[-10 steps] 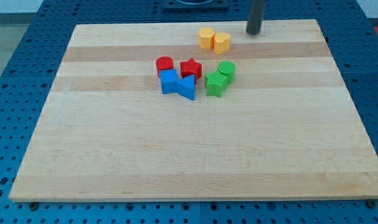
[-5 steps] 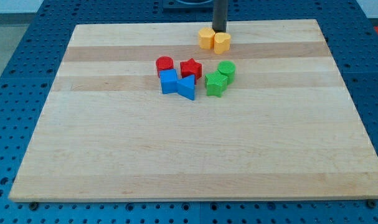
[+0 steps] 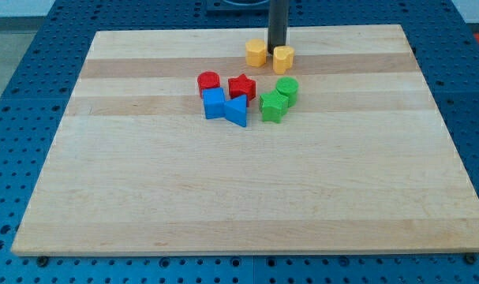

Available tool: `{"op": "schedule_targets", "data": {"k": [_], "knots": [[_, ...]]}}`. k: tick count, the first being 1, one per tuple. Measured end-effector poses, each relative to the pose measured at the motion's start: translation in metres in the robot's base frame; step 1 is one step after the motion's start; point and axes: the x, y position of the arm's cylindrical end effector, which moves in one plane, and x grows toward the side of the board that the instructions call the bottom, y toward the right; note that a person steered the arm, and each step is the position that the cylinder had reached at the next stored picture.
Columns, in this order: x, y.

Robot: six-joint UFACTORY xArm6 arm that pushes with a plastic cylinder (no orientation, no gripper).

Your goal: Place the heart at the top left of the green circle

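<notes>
My tip (image 3: 276,50) stands between two yellow blocks near the view's top. The yellow heart (image 3: 283,58) is just right of and below the tip, touching it. The other yellow block (image 3: 256,53), roughly hexagonal, is just left of the tip. The green circle (image 3: 287,88) lies a little below the heart, with a green star (image 3: 272,106) touching it at its lower left.
A red circle (image 3: 208,82) and a red star (image 3: 241,86) lie left of the green blocks. A blue cube (image 3: 214,103) and a blue triangle (image 3: 237,110) sit just below them. All rest on the wooden board (image 3: 239,189).
My tip came from the view's top right to the yellow pair, then moved down between them. The two yellow blocks have been pushed apart, the hexagonal one left and the heart slightly down.
</notes>
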Motion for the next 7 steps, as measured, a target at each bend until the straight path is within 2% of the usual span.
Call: {"op": "schedule_targets", "data": {"k": [3,7], "knots": [[0.001,0.024],[0.033,0.007]]}}
